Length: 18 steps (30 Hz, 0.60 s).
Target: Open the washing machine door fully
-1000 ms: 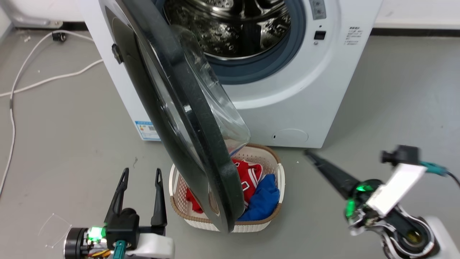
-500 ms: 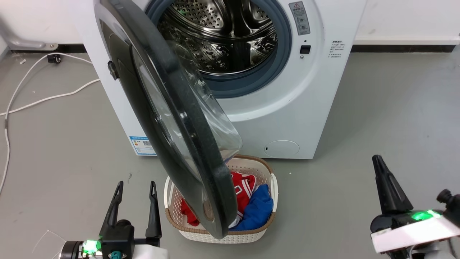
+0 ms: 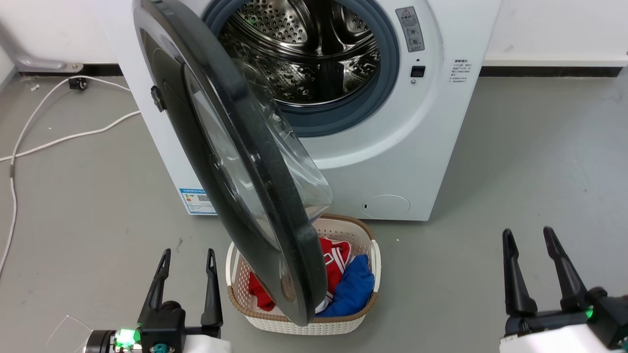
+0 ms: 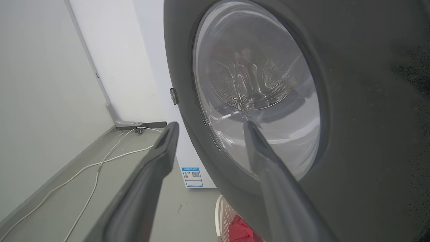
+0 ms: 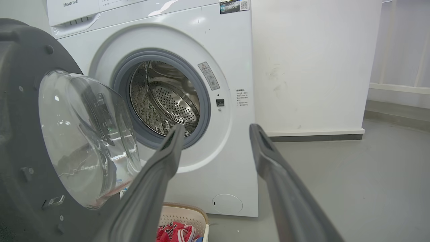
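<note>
Washer door (image 3: 245, 166) is swung out on its left-side hinge, well clear of the opening and edge-on to the head camera. Its glass bulge faces the drum (image 3: 314, 49) and its lower edge hangs over the laundry basket (image 3: 319, 324). The basket sits on the floor against the washer (image 3: 392, 147), with red (image 3: 338, 255) and blue (image 3: 358, 284) clothes inside. Left gripper (image 3: 189, 252) is near the door's outer face, fingers spread, empty, not touching. Right gripper (image 3: 527, 231) is well off to the right over the floor, fingers spread, empty. A white cable (image 3: 49, 142) lies on the floor to the left.
</note>
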{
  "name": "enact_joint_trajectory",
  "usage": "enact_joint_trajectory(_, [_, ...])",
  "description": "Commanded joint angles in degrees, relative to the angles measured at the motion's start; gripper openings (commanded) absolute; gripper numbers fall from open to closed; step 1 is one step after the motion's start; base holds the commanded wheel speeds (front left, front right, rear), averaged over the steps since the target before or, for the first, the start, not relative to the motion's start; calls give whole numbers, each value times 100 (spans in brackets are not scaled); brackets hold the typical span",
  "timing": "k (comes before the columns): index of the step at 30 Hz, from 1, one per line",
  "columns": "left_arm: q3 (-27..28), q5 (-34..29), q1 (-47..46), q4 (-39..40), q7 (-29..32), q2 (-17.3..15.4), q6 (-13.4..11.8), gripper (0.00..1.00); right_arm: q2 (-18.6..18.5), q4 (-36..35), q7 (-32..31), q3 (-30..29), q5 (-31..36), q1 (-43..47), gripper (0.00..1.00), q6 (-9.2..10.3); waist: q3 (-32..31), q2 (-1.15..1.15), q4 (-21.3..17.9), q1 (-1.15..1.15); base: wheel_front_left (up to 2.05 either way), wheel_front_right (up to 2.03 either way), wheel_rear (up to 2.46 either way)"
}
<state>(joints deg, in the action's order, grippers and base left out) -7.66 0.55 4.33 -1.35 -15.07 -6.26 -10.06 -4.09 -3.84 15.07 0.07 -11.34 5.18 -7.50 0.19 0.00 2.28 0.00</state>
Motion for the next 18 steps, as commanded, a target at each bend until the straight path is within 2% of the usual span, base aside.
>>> enact_joint_trajectory(1, [-14, -32, 55, -2, -16, 24, 19, 100, 62, -42, 12, -53, 147, 158, 100, 1, -20, 0, 21, 0, 0, 0, 0])
enact_joint_trajectory(8, [-19, -37, 99, 9, -16, 24, 9, 100, 125, -74, 13, -131, 328, 359, 100, 1, -50, 0, 45, 0, 0, 0, 0])
enact_joint_trajectory(18, [-14, -36, 73, -18, -16, 7, 12, 100, 131, 0, 13, -93, 262, 425, 100, 1, -64, 0, 60, 0, 0, 0, 0])
